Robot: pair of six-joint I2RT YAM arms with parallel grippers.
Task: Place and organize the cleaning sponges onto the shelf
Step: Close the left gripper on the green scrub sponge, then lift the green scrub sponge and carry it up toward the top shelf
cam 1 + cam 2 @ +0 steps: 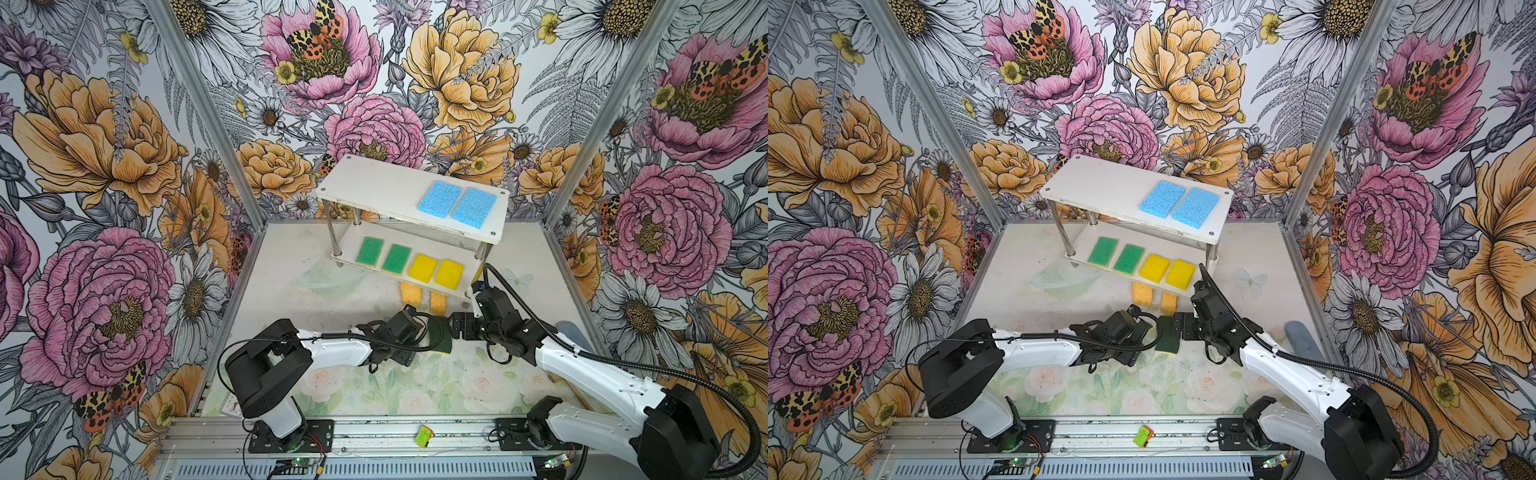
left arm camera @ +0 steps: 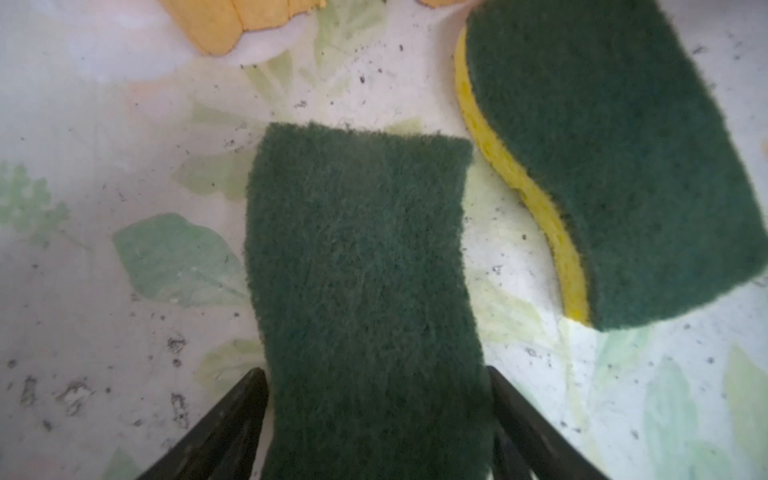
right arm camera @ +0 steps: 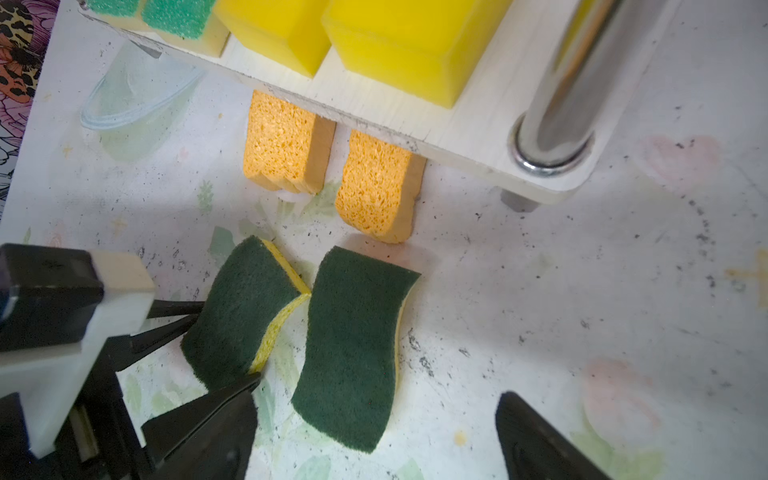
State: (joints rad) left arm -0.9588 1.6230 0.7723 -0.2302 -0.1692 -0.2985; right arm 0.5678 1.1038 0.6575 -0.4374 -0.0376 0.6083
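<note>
Two wavy dark-green-on-yellow sponges lie on the table in front of the shelf (image 1: 370, 185). My left gripper (image 2: 376, 370) is shut on one sponge (image 2: 361, 257), its fingers pressing both sides. The other sponge (image 3: 353, 345) lies flat between the fingers of my open right gripper (image 3: 380, 386), touching neither. In both top views a dark-green sponge (image 1: 439, 336) shows between the two grippers. Two blue sponges (image 1: 457, 203) sit on the top board. Two green-topped sponges (image 1: 382, 254) and two yellow ones (image 1: 435, 271) sit on the lower board. Two orange sponges (image 3: 282, 141) lie on the table, half under it.
A pale shape is printed on the tablecloth in front of the shelf's left end. A grey-blue object (image 1: 575, 332) lies by the right wall behind my right arm. A small green and orange toy (image 1: 424, 437) sits on the front rail. Flowered walls enclose three sides.
</note>
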